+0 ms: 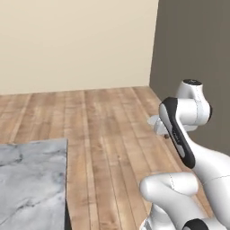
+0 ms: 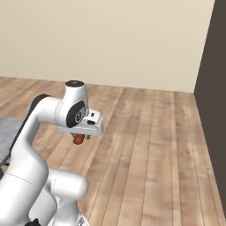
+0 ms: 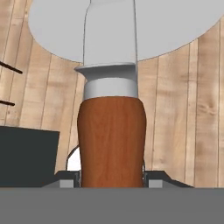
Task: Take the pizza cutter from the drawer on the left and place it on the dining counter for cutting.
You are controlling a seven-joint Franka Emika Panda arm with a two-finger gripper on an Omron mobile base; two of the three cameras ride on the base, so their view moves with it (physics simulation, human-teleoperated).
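A plain cream wall closes the far side of the simulated kitchen, meeting a dark grey-brown wall at the corner on the right. Wooden floor planks in mixed light and mid-brown tones run from that corner toward the cameras, bare across the middle of the room. The light is even and soft, with no hard shadows on the boards. From the right base view, the same cream wall spans nearly the whole width above the floor.

Wood plank floor, beige wall, dark grey wall at right.
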